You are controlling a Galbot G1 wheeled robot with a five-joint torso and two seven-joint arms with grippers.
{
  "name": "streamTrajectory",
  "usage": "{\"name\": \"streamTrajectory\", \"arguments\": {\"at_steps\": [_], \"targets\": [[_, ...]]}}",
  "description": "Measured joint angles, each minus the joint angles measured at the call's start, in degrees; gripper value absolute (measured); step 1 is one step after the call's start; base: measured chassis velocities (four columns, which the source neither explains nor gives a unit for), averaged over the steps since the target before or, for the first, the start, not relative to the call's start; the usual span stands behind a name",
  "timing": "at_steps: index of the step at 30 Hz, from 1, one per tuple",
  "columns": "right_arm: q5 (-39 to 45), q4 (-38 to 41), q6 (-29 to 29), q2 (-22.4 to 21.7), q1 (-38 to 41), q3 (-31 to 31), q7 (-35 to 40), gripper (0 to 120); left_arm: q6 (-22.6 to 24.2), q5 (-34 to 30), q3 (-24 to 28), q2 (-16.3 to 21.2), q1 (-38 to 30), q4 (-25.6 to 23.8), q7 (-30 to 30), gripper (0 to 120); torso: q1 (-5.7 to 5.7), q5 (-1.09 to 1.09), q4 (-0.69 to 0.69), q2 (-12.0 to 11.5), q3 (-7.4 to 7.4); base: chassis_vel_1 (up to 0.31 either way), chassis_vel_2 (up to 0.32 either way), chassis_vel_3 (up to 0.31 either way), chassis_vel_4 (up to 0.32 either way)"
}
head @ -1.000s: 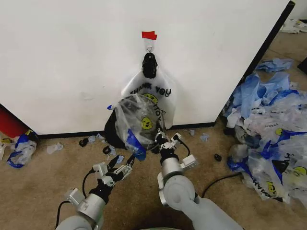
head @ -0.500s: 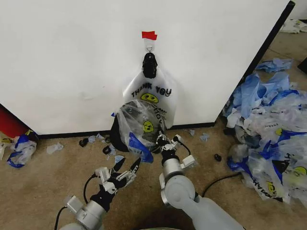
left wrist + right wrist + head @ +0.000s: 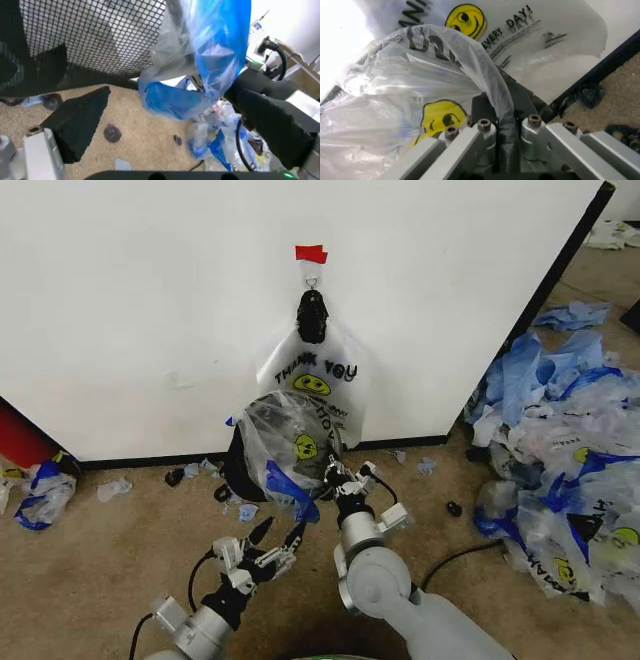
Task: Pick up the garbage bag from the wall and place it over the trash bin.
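Gripping a fold of the garbage bag (image 3: pixel 290 442) between closed fingers, the right gripper (image 3: pixel 338 473) sits at the near right edge of the trash bin (image 3: pixel 238 463), with the thin plastic running up from its jaws and draped over the bin's top, the yellow smiley face just above and ahead of the fingertips. In the right wrist view the film passes straight between the two metal fingers (image 3: pixel 485 140), pinched there. The left gripper (image 3: pixel 272 542) hangs lower and nearer the robot, one finger touching the bag, its black fingers spread apart and holding nothing; a blue handle of the bag dangles just beyond and above it, and the bin's black mesh (image 3: pixel 95 33) stands past that. Behind both, the flat "THANK YOU" bag (image 3: pixel 318 378) hangs from the hook (image 3: pixel 312 280) on the wall (image 3: pixel 150 310), under the red tape patch (image 3: pixel 311 253). Off to the right gripper's far side lies the heap of blue-and-white bags (image 3: pixel 560 450) on the carpet (image 3: pixel 90 560).
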Motion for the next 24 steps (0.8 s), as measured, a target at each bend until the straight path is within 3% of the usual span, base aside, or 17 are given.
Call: {"name": "streamTrajectory", "arguments": {"at_steps": [24], "targets": [[-0.9,0.0,-1.1,-0.3,-0.4,-0.8,-0.2,0,0.0,-3.2,1.6,-1.7,-2.2,1.1,2.8,100,0.0,0.0,0.0,0.0,0.0,0.0,0.0,0.0,0.0]]}}
